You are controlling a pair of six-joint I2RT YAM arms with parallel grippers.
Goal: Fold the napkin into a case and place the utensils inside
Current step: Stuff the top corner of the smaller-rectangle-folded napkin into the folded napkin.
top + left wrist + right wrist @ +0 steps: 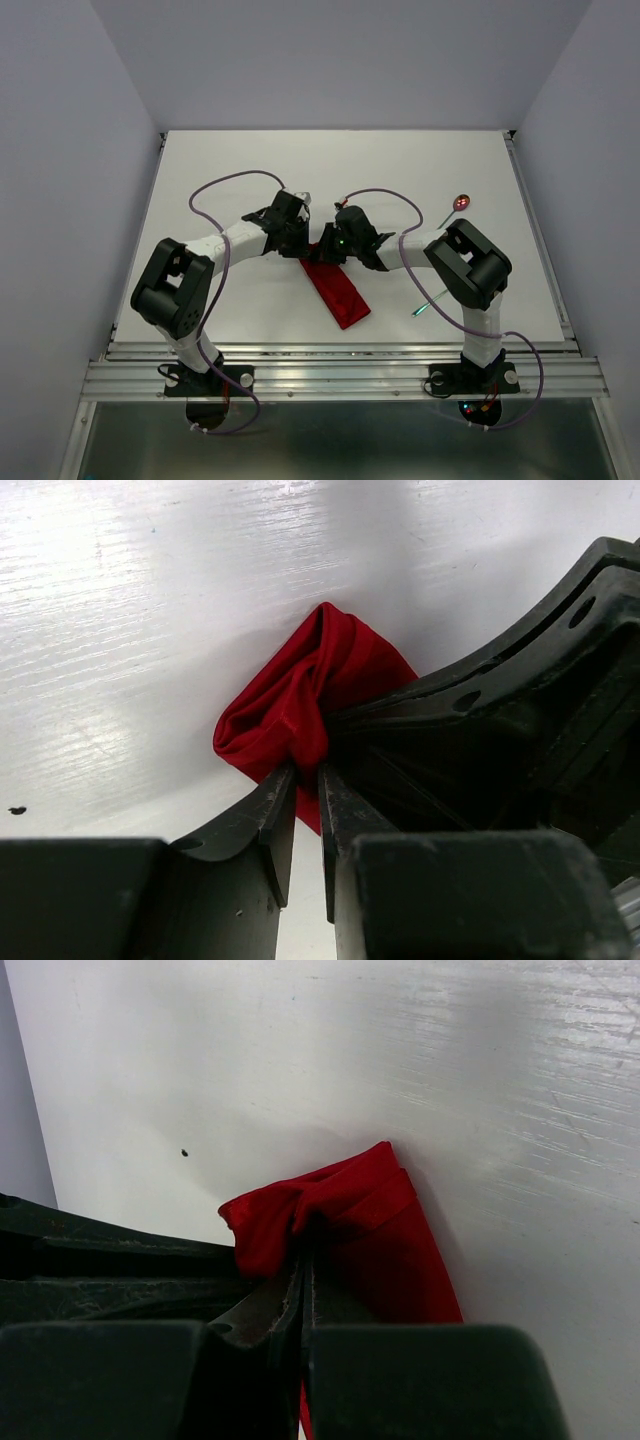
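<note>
Napkin (338, 290) mid bench (230, 170), a narrow strip, long axis far-left to near-right. My left pincer (308, 775) and right pincer (300, 1268) both clamp its bunched far end. Only the overhead view shows the spoon (460, 203) and fork (428, 306), off right.

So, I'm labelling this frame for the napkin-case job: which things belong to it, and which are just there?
Job: napkin, pinched by left gripper and right gripper; spoon; fork.
Just there: purple cables on the arms; dark speck on the table.
</note>
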